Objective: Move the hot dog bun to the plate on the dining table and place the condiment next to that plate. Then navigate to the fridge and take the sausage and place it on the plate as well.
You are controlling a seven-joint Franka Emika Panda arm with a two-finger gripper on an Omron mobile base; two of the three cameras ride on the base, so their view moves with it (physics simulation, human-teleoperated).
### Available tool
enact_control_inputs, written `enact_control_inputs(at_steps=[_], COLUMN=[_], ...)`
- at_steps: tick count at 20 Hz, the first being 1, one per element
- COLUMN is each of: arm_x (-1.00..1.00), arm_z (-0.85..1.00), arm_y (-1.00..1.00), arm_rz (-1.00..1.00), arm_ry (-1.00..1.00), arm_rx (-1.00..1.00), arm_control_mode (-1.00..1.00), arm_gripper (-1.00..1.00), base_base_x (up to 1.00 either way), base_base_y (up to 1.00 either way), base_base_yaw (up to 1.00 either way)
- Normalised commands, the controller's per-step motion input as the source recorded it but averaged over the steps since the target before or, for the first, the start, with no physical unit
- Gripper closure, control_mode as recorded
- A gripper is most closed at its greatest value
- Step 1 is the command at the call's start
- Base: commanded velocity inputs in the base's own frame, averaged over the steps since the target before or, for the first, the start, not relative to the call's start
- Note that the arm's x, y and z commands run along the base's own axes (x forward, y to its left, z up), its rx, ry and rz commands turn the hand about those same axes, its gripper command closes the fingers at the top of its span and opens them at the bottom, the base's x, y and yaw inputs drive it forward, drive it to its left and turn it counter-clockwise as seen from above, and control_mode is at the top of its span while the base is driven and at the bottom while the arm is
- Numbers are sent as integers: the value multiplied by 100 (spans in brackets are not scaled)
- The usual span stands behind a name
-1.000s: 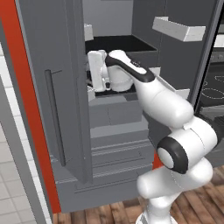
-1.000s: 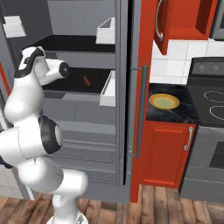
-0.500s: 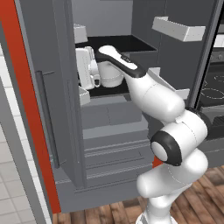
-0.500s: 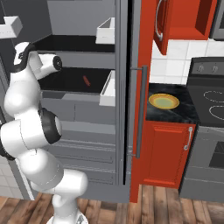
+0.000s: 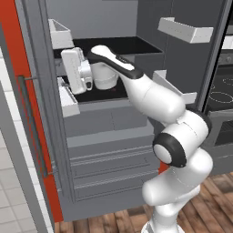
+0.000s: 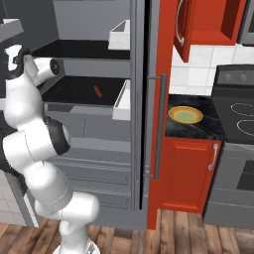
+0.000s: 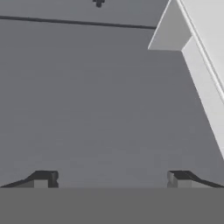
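The fridge (image 5: 109, 136) stands open, dark grey with lower drawers (image 6: 94, 163). A thin reddish-brown sausage (image 6: 97, 92) lies on its black middle shelf. My gripper (image 5: 69, 73) is up at that shelf's height, turned toward the inside of the left door, well left of the sausage. In the hand view the gripper (image 7: 111, 177) is open, its fingertips (image 7: 43, 178) wide apart with nothing between them, facing a flat grey panel. A round yellow plate (image 6: 185, 115) with a green centre sits on the black counter right of the fridge.
White door shelves (image 5: 67, 96) hang close beside my hand, with more on the right door (image 5: 186, 29). A white shelf (image 7: 205, 78) slants across the right of the hand view. A red cabinet (image 6: 191, 173) and a stove (image 6: 235, 119) stand to the right.
The arm has swung left and up, from in front of the black shelf to the left door's inner side. The jaws stayed open.
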Motion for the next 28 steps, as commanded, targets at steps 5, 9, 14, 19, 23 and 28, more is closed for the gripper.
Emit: enact_control_inputs(at_steps=[5,9,14,19,23,28], arm_x=[-22,-34,-37,-56,-61,-60], arm_z=[0,0,6,21,5,5], arm_y=[67,25,-56,-68,-66,-45], arm_rz=[10,3,1,0,0,0], arm_ry=[-4,-11,-29,-35,-31,-31], arm_rx=[0,0,1,0,-3,-22], arm_control_mode=[-100,-100,-100,-100,-100,-100], arm_gripper=[-100,-100,-100,-100,-100,-100], base_base_x=[0,0,0,0,0,0], base_base_y=[0,0,0,0,0,0], base_base_yaw=[0,0,0,0,0,0])
